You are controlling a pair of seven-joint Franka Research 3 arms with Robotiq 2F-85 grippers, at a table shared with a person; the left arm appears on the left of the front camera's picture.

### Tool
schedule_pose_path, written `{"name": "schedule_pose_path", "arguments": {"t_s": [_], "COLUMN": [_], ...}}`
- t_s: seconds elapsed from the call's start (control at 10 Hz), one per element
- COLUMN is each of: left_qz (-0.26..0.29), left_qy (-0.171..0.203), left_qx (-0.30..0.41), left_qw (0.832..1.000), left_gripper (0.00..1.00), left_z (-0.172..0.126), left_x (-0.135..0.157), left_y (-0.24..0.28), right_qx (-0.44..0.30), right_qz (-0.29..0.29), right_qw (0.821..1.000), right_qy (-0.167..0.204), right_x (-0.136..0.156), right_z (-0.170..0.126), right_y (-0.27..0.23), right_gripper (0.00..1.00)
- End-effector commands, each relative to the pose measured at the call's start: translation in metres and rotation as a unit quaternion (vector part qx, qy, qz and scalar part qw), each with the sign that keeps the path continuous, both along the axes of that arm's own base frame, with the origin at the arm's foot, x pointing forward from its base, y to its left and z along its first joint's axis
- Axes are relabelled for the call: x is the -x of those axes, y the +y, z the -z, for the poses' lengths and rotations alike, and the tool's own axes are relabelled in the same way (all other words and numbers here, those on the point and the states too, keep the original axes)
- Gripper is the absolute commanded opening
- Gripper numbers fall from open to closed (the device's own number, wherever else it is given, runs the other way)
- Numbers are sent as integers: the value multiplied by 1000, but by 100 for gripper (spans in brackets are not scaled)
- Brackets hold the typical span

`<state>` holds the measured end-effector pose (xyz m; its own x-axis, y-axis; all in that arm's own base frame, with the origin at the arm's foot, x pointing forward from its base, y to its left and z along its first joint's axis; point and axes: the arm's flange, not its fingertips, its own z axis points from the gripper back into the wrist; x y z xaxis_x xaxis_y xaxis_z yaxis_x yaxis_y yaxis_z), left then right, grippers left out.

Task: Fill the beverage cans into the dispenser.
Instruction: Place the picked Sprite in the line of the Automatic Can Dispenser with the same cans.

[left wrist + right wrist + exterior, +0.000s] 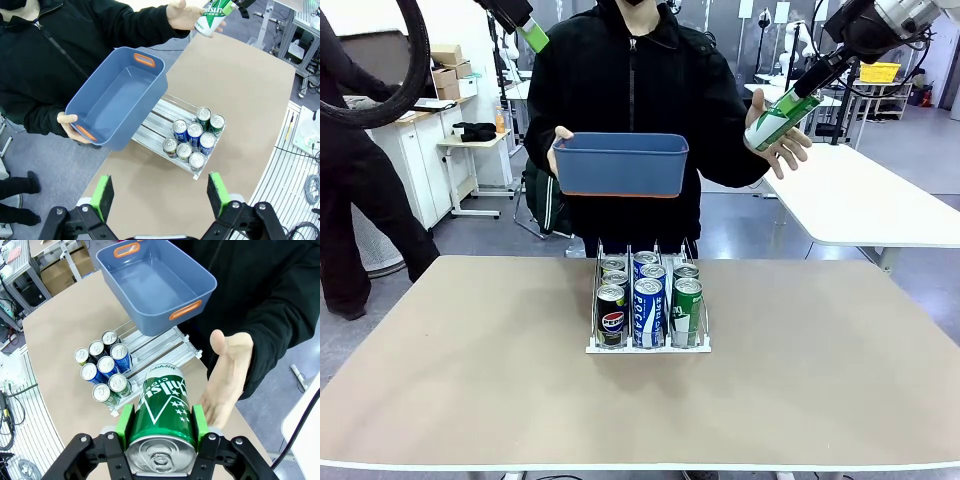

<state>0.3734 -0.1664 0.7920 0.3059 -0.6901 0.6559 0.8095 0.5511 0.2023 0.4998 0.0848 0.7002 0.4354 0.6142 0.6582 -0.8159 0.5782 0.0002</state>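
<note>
Front view has the right tool (798, 100) raised high over the far right of the bench (470, 370), clamped on a green can (775, 120) that tilts down and left from its fingers, with the person's open hand (782, 140) just behind and below the can, palm toward it. Right wrist view shows the same grasp up close: the green pads (124, 425) press both sides of the green can (162, 405), its silver top facing the camera, and the open hand (225, 375) lies just to the right of the can, apparently not gripping it. Beyond and to the left of that tool sits the dispenser (150, 347) on the bench, eight cans (105, 367) standing in its near end in three lanes, the far part of its rails bare. Above the dispenser the person's other hand (560, 150) holds a blue tub (620, 165) with orange handle slots. The left tool (160, 197) is released, its green pads (103, 192) spread wide apart with nothing between them, hovering above the bench; the dispenser (160, 117) with its cans (194, 137) lies ahead of it, slightly right, and the blue tub (120, 95) ahead to its left, while the green can (212, 17) is far ahead at the top.
</note>
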Motion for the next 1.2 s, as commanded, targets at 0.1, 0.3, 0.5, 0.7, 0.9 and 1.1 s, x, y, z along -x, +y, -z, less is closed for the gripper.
{"name": "schedule_pose_path", "arguments": {"t_s": [0.1,0.3,0.5,0.7,0.9,1.1], "left_qz": [1,1,1,1,1,1], "left_qy": [2,2,2,2,2,2], "left_qx": [6,6,6,6,6,6], "left_qw": [1000,1000,1000,1000,1000,1000], "left_gripper": [100,100,100,100,100,100], "left_z": [0,0,0,0,0,0], "left_x": [0,0,0,0,0,0], "left_y": [0,0,0,0,0,0], "right_qx": [0,0,0,12,0,7], "right_qz": [0,0,0,2,-2,-17], "right_qw": [1000,1000,1000,1000,1000,1000], "right_qy": [-3,-3,0,-4,3,4], "right_x": [0,0,0,4,0,16], "right_z": [-2,-2,0,-5,1,-2], "right_y": [0,0,0,0,0,0], "right_gripper": [0,0,58,0,0,58]}}
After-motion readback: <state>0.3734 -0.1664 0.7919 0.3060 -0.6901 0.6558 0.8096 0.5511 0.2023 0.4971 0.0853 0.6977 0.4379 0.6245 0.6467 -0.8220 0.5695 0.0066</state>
